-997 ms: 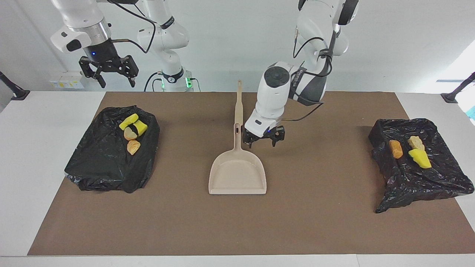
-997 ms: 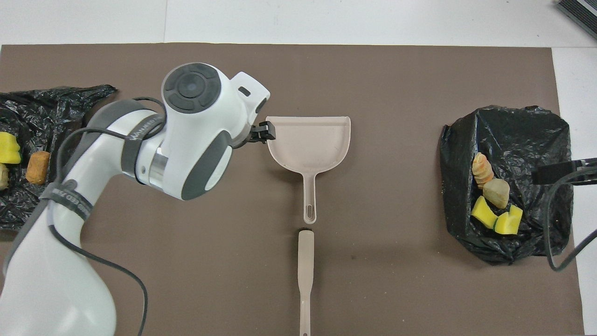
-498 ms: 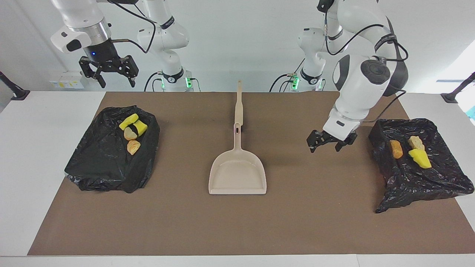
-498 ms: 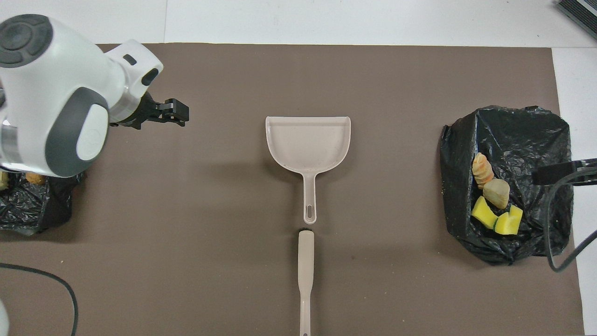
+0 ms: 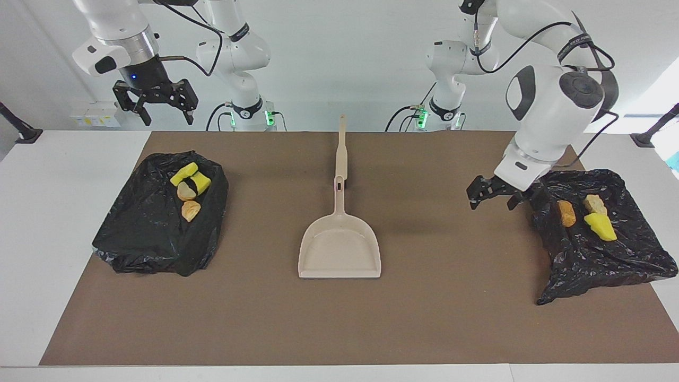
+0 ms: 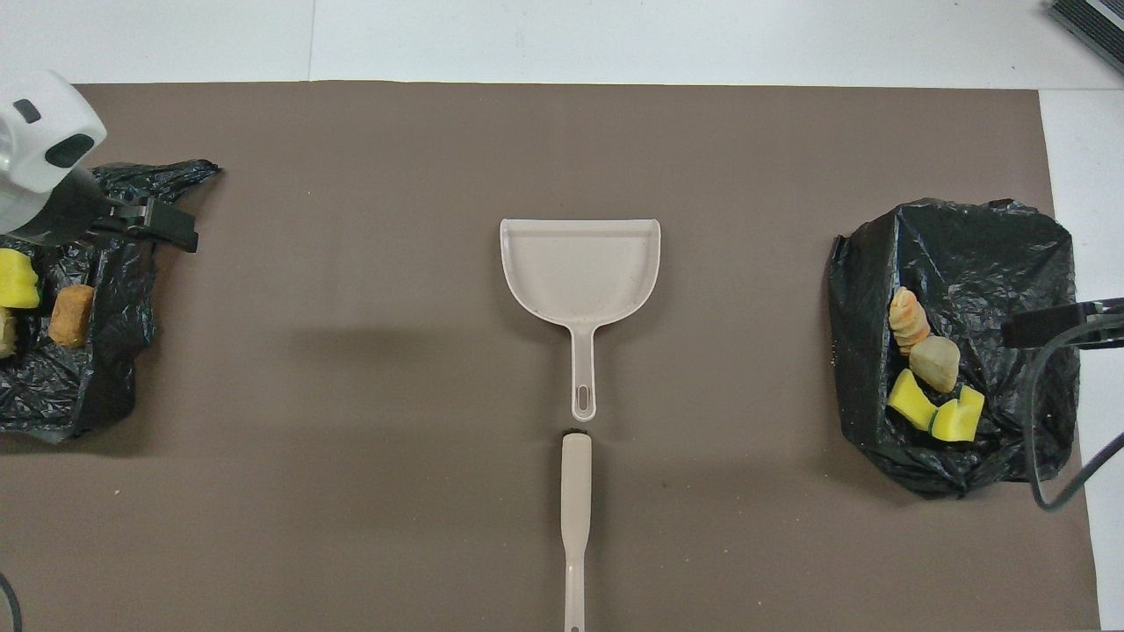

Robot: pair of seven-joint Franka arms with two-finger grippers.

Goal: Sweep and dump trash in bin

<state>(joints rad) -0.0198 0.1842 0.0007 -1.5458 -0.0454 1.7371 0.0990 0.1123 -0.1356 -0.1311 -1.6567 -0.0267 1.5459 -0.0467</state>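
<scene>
Brown matting [image 5: 456, 297] covered the table. At each end lay a black-bagged bin holding trash: one pile [image 5: 189, 190] at the right arm's end, another [image 5: 588, 213] at the left arm's. Between them lay a beige dustpan [image 5: 340, 249] and brush [image 5: 342, 148]. The left gripper [image 5: 493, 195] hung beside its bin [image 5: 594, 254], fingers apart, empty. The right gripper [image 5: 157, 103] waited raised, fingers apart.

1. A white surface [image 5: 74, 223] carries a brown mat [image 5: 339, 318].
2. On the mat lie a beige dustpan [image 5: 340, 249], a brush [image 5: 342, 151] nearer the robots, and two black bags [image 5: 154, 233] [image 5: 599, 254], one toward each end.
</scene>
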